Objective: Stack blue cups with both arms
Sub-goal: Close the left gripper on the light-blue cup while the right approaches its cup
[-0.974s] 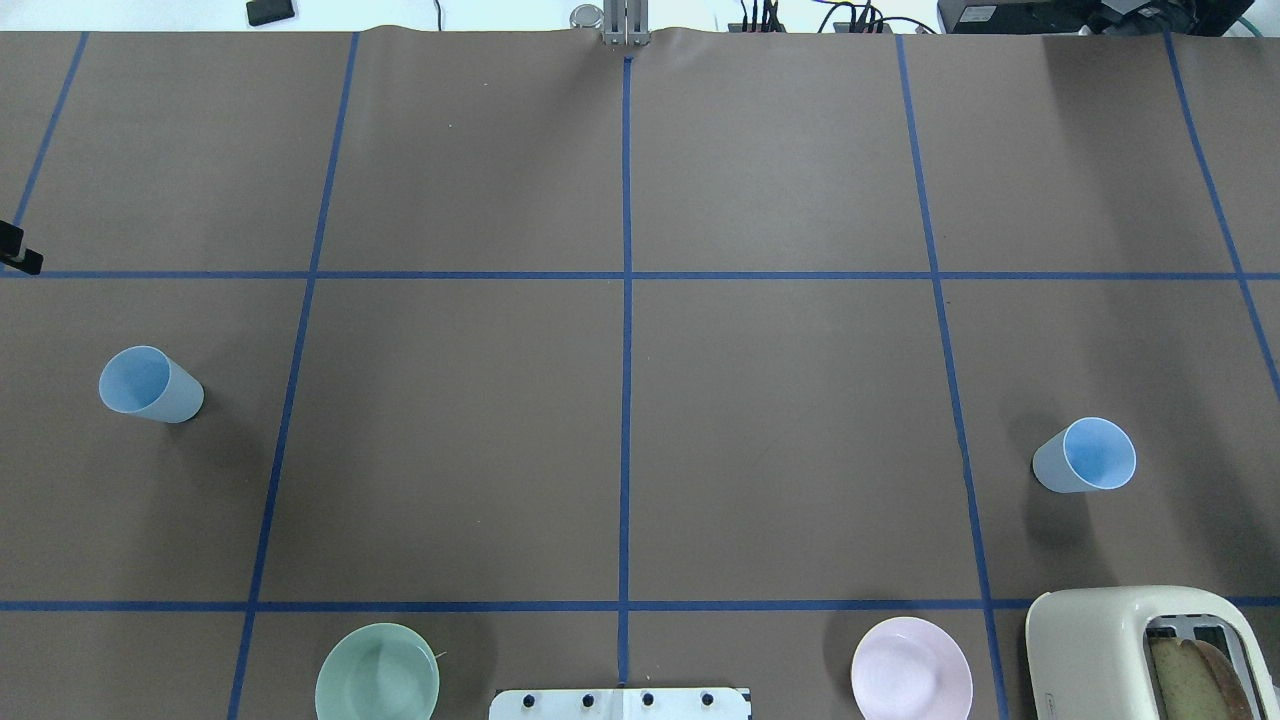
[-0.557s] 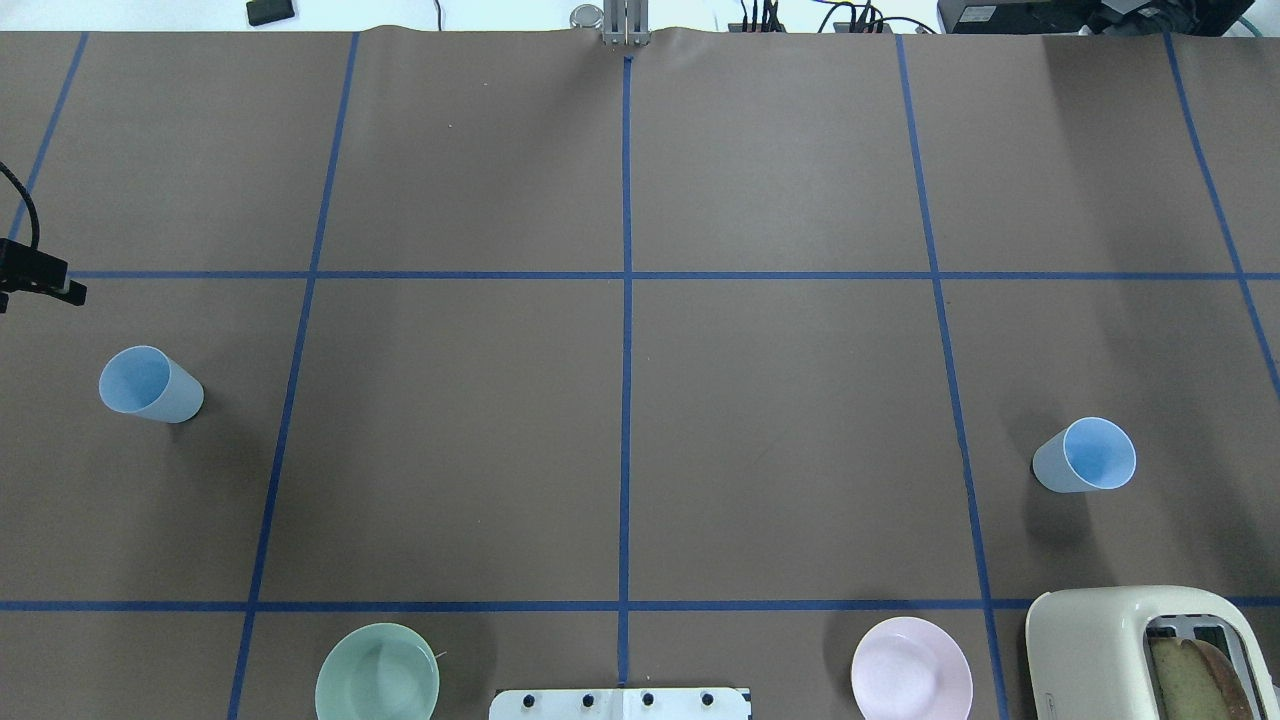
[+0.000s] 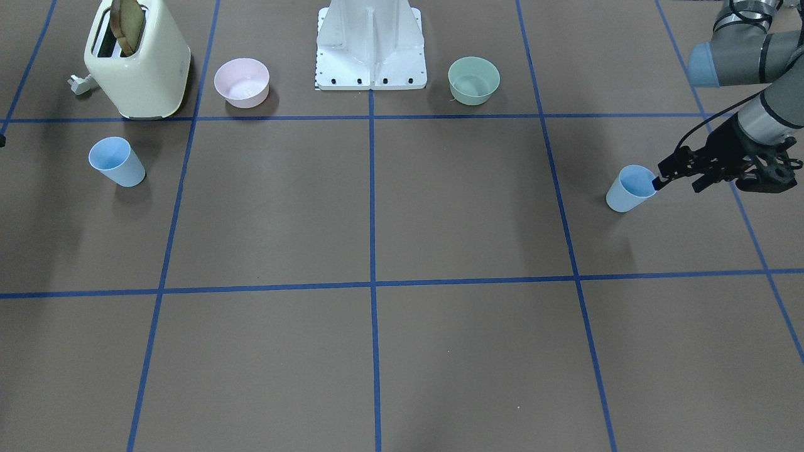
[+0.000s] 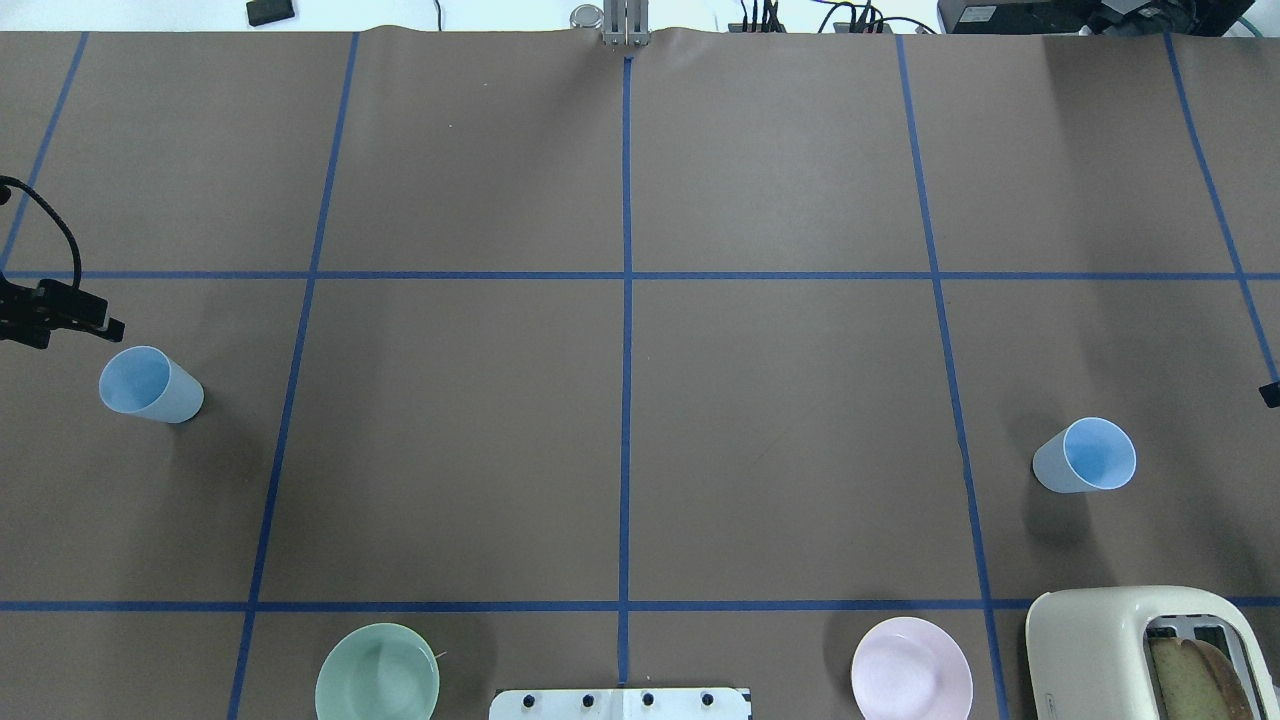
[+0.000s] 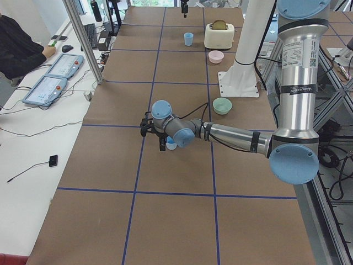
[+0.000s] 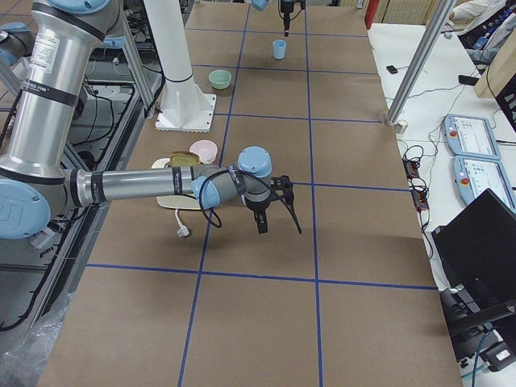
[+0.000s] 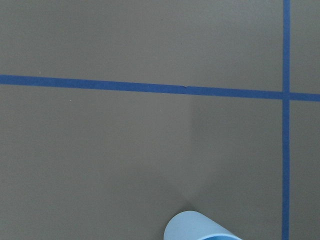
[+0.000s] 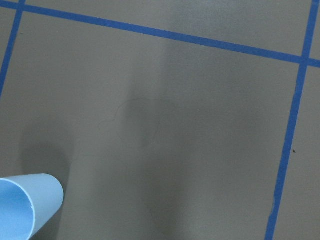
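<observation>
Two pale-blue cups stand upright, far apart. The left cup (image 4: 150, 385) (image 3: 630, 188) is near the table's left end. My left gripper (image 4: 80, 335) (image 3: 676, 186) is open just beyond it, one fingertip (image 3: 657, 182) at its rim. The left wrist view shows that cup's rim (image 7: 200, 229) at the bottom edge. The right cup (image 4: 1085, 457) (image 3: 117, 162) stands beyond the toaster. Only a fingertip of my right gripper (image 4: 1270, 393) shows at the overhead view's right edge. In the exterior right view the right gripper (image 6: 278, 219) has its fingers apart and empty. The right wrist view shows the cup (image 8: 25, 207) at bottom left.
A cream toaster (image 4: 1130, 650) with bread in it stands near the right cup. A pink bowl (image 4: 911, 668) and a mint-green bowl (image 4: 377, 672) flank the white pedestal base (image 3: 370, 44). Blue tape lines grid the brown table.
My left gripper has come in from the left edge, toward the robot, and now sits close to the left cup. My right gripper's tip has entered at the right edge. The cups have not moved.
</observation>
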Motion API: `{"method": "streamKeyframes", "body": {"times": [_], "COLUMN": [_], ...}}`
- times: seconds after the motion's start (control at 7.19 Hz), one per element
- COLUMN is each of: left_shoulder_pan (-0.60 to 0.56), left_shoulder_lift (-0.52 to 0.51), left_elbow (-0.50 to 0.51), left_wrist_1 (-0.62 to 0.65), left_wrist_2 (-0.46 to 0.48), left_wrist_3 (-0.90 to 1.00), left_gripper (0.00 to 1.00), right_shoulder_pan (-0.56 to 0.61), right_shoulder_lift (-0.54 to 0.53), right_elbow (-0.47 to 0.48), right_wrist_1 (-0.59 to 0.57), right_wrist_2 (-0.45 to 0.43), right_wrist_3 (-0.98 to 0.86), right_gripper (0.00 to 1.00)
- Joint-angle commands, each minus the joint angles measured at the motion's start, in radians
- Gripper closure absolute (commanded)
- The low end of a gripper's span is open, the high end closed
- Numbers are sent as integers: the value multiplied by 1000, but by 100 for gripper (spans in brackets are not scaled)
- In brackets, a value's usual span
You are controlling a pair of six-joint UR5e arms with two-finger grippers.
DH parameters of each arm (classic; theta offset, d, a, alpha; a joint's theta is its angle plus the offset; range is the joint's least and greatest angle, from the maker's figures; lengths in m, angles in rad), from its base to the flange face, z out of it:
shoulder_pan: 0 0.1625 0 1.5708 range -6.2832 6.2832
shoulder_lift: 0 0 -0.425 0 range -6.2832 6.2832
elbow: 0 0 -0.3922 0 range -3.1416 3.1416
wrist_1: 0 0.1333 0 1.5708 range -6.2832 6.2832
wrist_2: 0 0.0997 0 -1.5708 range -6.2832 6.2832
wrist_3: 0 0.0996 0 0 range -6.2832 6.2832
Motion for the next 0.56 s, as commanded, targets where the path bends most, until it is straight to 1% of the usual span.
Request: {"method": "streamKeyframes", "body": {"times": [0.0,0.14,0.28,0.42], "left_shoulder_pan": [37,43,46,51], "left_shoulder_lift": [27,52,54,54], "left_elbow": [-3,-3,-3,-3], "left_wrist_1": [-40,-74,-74,-74], "left_wrist_2": [18,18,18,18], "left_wrist_3": [-1,-1,-1,-3], "left_gripper": [3,4,11,32], "right_shoulder_pan": [-49,-65,-69,-78], "right_shoulder_lift": [0,0,0,0], "right_elbow": [24,27,27,25], "right_wrist_1": [0,0,5,14], "right_wrist_2": [0,0,0,-1], "right_wrist_3": [3,3,4,9], "right_gripper": [0,0,0,0]}}
